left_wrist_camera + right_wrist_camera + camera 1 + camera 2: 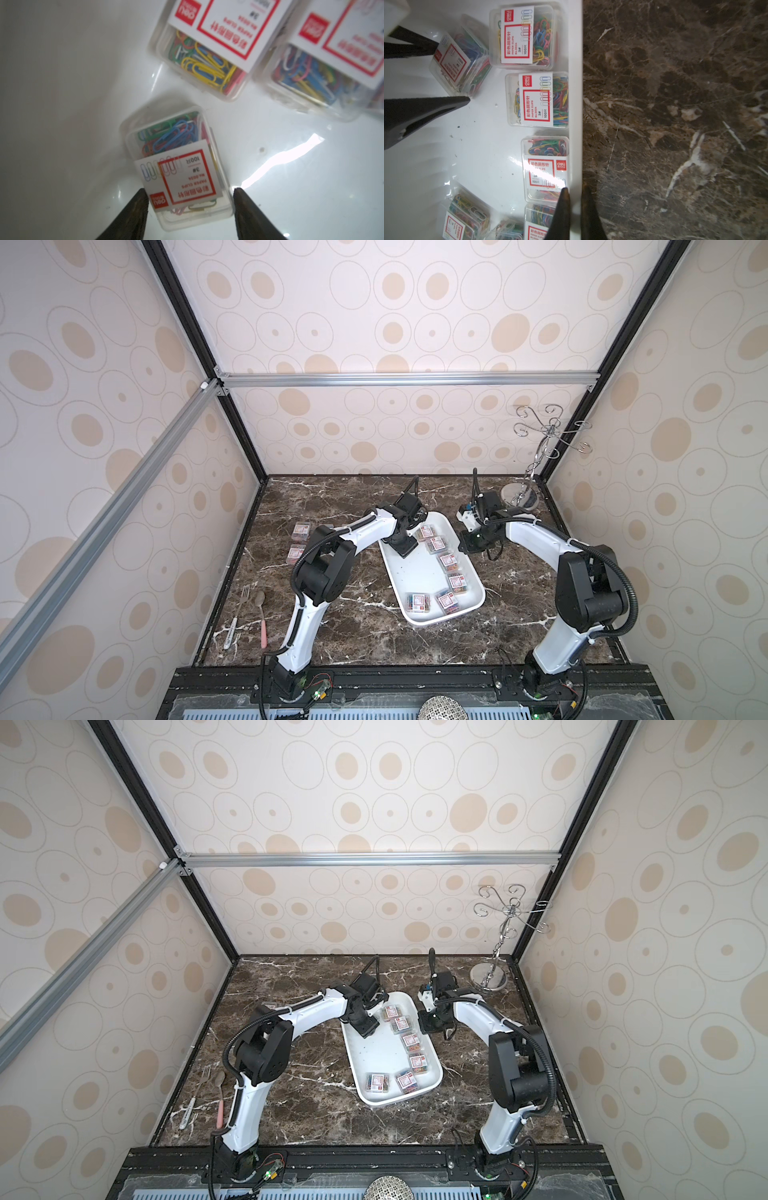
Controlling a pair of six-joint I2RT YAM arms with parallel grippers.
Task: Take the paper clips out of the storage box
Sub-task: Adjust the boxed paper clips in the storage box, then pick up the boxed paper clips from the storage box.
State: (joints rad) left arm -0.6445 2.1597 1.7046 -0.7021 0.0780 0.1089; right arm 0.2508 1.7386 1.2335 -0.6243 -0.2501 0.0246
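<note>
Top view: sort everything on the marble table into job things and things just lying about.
Job: large shallow white storage tray; small clear plastic boxes of coloured paper clips, inside it, plus two outside.
Lying about: metal fork; pink-handled spoon; chrome hooked stand.

- In both top views, the whole table [353,639] is seen from high above its near edge, looking down toward the back wall [395,435].
- From each wrist, the storage box [62,93] is viewed closely from above.
- The storage box is shared by all views.
</note>
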